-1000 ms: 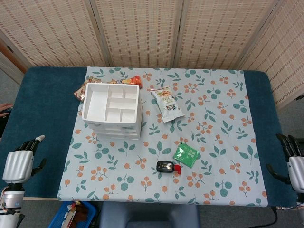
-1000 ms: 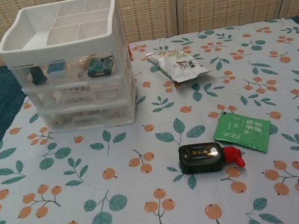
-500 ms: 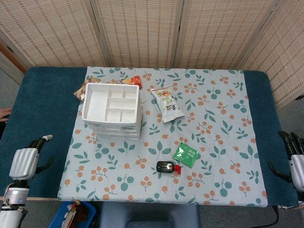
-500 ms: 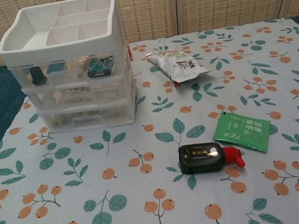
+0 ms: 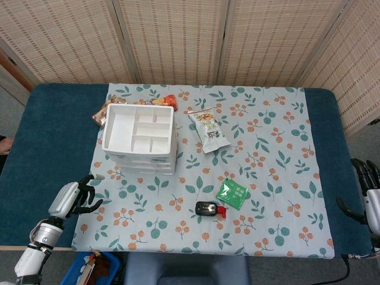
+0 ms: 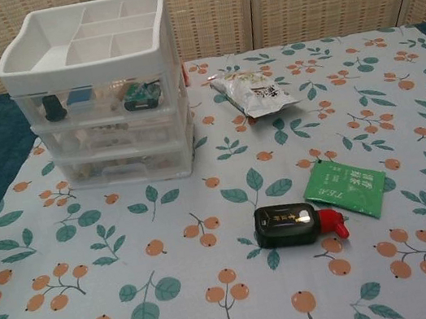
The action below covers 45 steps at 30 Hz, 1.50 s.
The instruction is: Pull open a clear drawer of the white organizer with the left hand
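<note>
my left hand (image 5: 74, 197), fingers loosely apart and holding nothing, sits at the counter's near-left edge, with the white organizer (image 5: 140, 138) ahead and rightward, its clear drawers (image 6: 113, 132) facing me.

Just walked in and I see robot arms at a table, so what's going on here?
A two-armed robot is about to pull open a clear drawer of the white organizer. Its left hand is over the table's near-left edge, holding nothing and short of the organizer, whose drawers all look closed. The right hand hangs empty off the table's right edge. A snack bag, a green tea packet and a small black bottle lie untouched on the leaf-print cloth.
</note>
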Motion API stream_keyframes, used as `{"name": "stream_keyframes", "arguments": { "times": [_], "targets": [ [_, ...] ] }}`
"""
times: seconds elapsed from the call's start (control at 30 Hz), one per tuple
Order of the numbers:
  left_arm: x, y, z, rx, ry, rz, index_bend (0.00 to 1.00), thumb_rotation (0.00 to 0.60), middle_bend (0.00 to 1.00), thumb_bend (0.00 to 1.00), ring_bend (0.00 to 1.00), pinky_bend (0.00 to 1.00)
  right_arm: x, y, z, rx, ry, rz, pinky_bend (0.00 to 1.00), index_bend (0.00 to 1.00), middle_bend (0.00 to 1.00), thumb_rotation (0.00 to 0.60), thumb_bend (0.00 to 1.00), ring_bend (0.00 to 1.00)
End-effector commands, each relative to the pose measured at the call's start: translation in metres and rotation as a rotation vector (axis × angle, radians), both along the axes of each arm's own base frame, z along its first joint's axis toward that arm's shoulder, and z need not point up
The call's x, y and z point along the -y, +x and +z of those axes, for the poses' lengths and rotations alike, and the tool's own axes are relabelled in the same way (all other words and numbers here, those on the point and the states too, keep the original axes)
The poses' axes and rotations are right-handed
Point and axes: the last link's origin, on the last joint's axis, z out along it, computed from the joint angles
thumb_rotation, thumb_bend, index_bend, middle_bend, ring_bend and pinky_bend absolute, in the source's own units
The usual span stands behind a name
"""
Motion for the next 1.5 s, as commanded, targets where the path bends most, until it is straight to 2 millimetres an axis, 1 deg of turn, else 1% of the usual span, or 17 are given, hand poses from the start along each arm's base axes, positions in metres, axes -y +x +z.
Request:
{"name": "stream_keyframes", "arguments": {
  "times": [0.03,0.2,0.23,0.33,0.53,0.77,0.9,1.1,1.37,1.5],
  "targets": [
    [-0.008,0.016,-0.025,0.103,-0.143,-0.015,0.24,0.6,0.82,0.34,0.86,1.0,0.0,0.0,0.001,-0.003,-0.003,-0.001,0.21,0.04,0.08,0.6,0.28,0.07],
    [-0.013,0.03,-0.046,0.216,-0.282,0.022,0.14,0.6,0.84,0.39,0.89,1.0,0.0,0.0,0.0,-0.001,-0.006,-0.001,0.21,0.04,0.08,0.6,0.28,0.07],
    [-0.015,0.033,-0.05,0.241,-0.305,0.031,0.11,0.6,0.84,0.4,0.89,1.0,0.0,0.0,0.0,-0.001,-0.006,-0.002,0.21,0.04,0.08,0.6,0.28,0.07],
    [-0.02,0.041,-0.061,0.326,-0.349,0.064,0.08,0.6,0.84,0.4,0.89,1.0,0.001,0.0,0.0,-0.004,-0.005,-0.003,0.21,0.04,0.08,0.6,0.28,0.07],
    [-0.027,0.055,-0.08,0.495,-0.424,0.145,0.07,0.6,0.84,0.43,0.89,1.0,0.0,0.0,0.0,-0.003,-0.009,-0.007,0.21,0.04,0.08,0.6,0.28,0.07],
    [-0.036,0.06,-0.102,0.619,-0.456,0.23,0.08,0.6,0.84,0.43,0.9,1.0,-0.001,-0.001,0.0,-0.007,-0.009,-0.015,0.21,0.04,0.08,0.6,0.28,0.07],
    [-0.042,0.062,-0.108,0.706,-0.454,0.287,0.08,0.6,0.84,0.43,0.9,1.0,-0.002,-0.001,0.0,-0.008,-0.011,-0.016,0.21,0.04,0.08,0.6,0.28,0.07],
    [-0.048,0.059,-0.114,0.776,-0.448,0.353,0.1,0.6,0.84,0.43,0.9,1.0,-0.003,-0.001,0.001,-0.01,-0.014,-0.019,0.21,0.04,0.08,0.6,0.28,0.07],
    [-0.054,0.056,-0.115,0.853,-0.417,0.4,0.11,0.6,0.84,0.43,0.9,1.0,-0.003,-0.001,0.001,-0.011,-0.014,-0.024,0.21,0.04,0.08,0.6,0.28,0.07],
    [-0.056,0.058,-0.115,0.897,-0.415,0.414,0.11,0.6,0.84,0.43,0.9,1.0,-0.004,0.0,0.001,-0.013,-0.016,-0.025,0.21,0.04,0.08,0.6,0.28,0.07]
  ]
}}
